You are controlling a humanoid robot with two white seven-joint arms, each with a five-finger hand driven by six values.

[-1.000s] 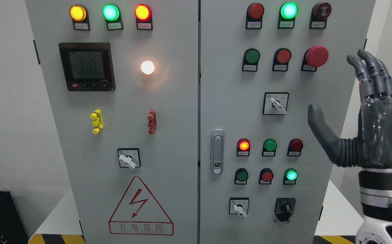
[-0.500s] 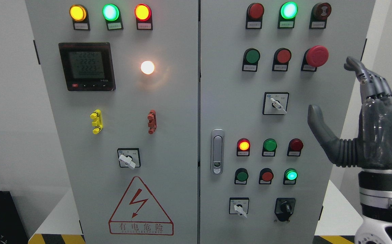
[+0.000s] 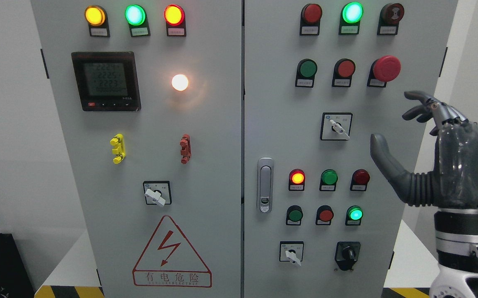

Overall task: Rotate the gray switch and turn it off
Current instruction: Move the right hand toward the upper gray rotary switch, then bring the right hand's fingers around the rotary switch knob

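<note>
Three grey rotary switches sit on the cabinet: one on the right door's middle, one on its lower part, and one on the left door. All their levers point down-right. My right hand hovers in front of the cabinet's right edge, to the right of the middle switch and apart from it. Its thumb sticks out to the left, its fingers bend forward toward the panel, and it holds nothing. The left hand does not show.
A black rotary switch sits at the lower right, and a red mushroom stop button is above my hand. Lit and unlit lamps and buttons fill the right door. A door handle, a meter and a warning triangle are further left.
The right hand's fingers have folded from upright to bent forward toward the panel, and the hand has shifted slightly left and down. No switch lever has turned.
</note>
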